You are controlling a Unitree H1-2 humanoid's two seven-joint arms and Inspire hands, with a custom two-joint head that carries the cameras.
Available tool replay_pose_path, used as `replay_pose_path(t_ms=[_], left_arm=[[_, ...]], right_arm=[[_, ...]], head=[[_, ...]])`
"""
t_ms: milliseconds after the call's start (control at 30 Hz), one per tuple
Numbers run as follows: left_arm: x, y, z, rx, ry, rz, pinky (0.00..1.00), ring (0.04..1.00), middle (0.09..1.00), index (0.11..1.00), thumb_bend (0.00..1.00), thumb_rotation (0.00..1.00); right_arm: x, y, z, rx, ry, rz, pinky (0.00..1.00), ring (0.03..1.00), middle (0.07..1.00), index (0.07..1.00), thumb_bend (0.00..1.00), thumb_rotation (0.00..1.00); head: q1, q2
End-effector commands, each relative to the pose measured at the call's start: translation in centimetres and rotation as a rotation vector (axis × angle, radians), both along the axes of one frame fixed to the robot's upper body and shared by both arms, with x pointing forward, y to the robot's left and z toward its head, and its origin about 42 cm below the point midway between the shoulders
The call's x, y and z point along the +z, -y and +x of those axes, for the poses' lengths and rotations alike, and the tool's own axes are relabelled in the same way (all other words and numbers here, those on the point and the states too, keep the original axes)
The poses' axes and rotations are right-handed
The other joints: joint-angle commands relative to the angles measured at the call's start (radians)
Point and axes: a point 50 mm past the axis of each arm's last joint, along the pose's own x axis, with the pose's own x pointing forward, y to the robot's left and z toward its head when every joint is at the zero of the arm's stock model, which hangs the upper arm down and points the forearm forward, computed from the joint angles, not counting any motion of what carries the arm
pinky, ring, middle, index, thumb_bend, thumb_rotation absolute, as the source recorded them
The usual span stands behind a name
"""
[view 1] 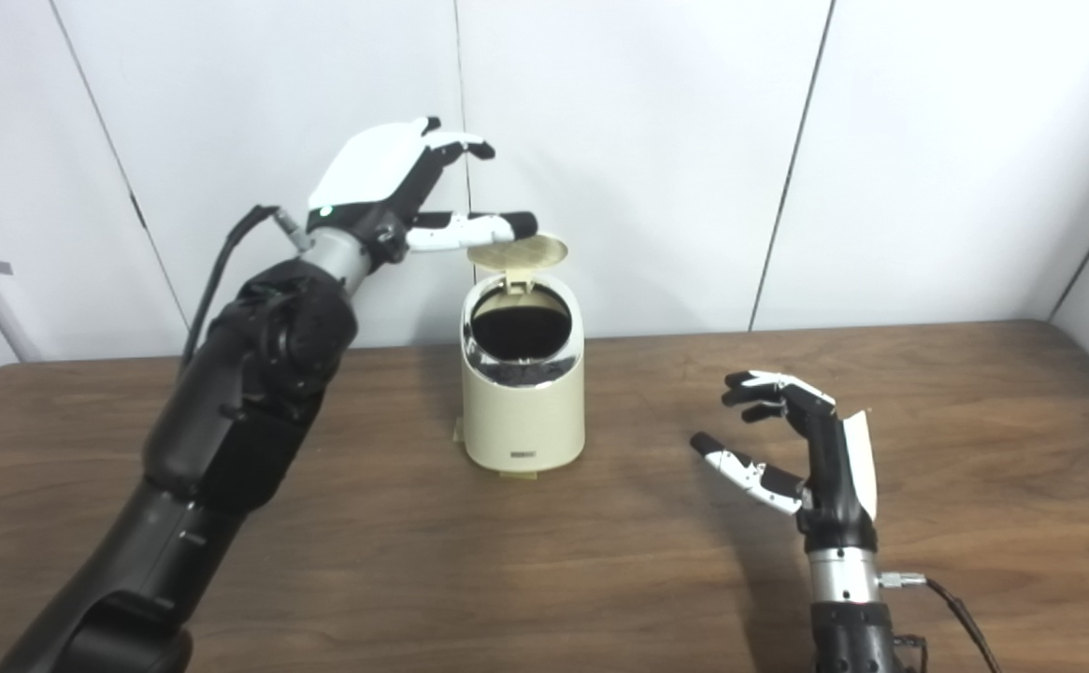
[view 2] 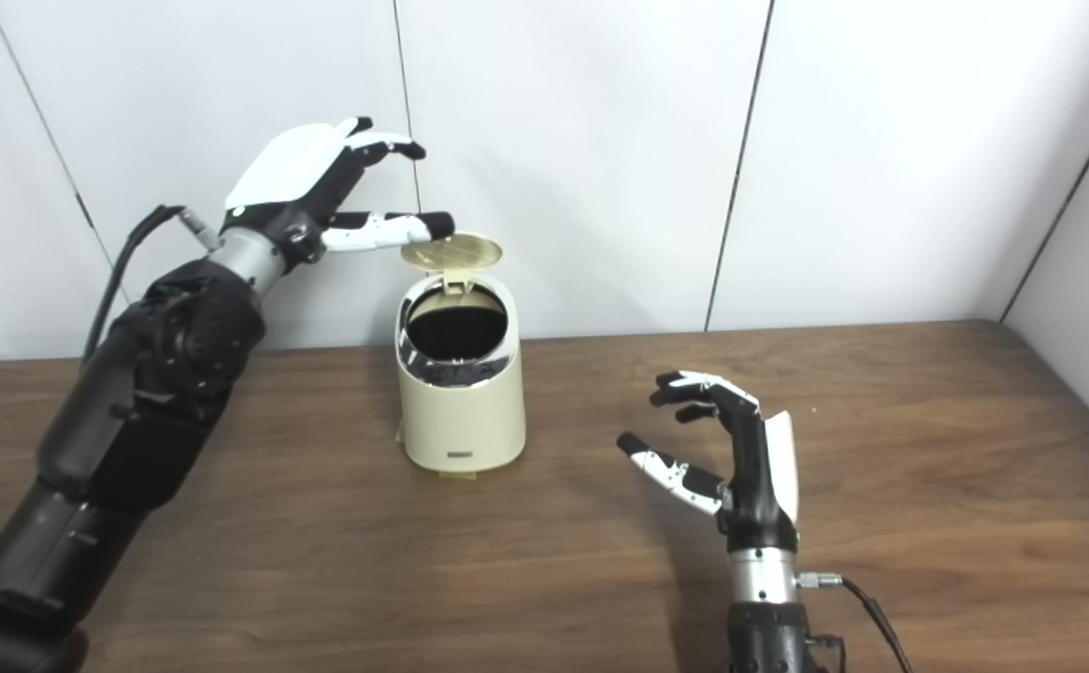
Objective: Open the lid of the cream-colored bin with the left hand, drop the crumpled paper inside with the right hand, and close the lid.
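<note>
The cream-colored bin (view 1: 523, 397) stands upright on the wooden table (view 1: 974, 411), its round lid (view 1: 517, 250) swung up and back so the dark inside shows. My left hand (view 1: 394, 192) hovers at lid height just left of the lid, fingers spread and open, thumb tip close to the lid's edge. My right hand (view 1: 801, 458) is low over the table to the right of the bin, palm facing left, fingers curled apart with nothing in them. No crumpled paper is visible on the table or in either hand.
White wall panels (view 1: 647, 140) stand close behind the bin. A cable (view 1: 960, 617) trails from my right wrist. Bare tabletop stretches in front of the bin and to the far right.
</note>
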Motion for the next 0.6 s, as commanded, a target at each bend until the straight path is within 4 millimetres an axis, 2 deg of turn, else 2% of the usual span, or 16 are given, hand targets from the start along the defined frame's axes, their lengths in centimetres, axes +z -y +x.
replay_pose_path(t_ms=[0, 200, 467, 567], left_arm=[[3.7, 0.6, 0.6, -0.001, 0.121, 0.022, 1.00, 0.998, 0.886, 0.874, 1.00, 0.99], [1.8, 0.4, 1.3, 0.006, 0.100, 0.047, 1.00, 0.999, 0.875, 0.857, 1.00, 0.98], [0.3, -0.1, 1.1, 0.029, 0.054, 0.098, 1.00, 1.000, 0.945, 0.876, 1.00, 0.97], [-0.3, -0.2, 1.1, 0.028, 0.056, 0.115, 1.00, 1.000, 0.918, 0.871, 1.00, 0.98]], right_arm=[[-2.6, -0.5, -0.9, 0.008, -0.054, -0.003, 0.51, 0.606, 0.637, 0.495, 0.49, 0.15], [-2.8, -1.1, -0.7, 0.023, -0.039, 0.013, 0.48, 0.593, 0.633, 0.495, 0.49, 0.15], [-2.8, -1.3, -0.7, 0.021, -0.055, 0.008, 0.47, 0.587, 0.635, 0.495, 0.49, 0.15], [-2.8, -1.4, -0.8, 0.021, -0.049, 0.010, 0.46, 0.581, 0.635, 0.495, 0.49, 0.15]], head=[[-0.004, -0.002], [-0.008, -0.006], [-0.010, -0.010], [-0.010, -0.010]])
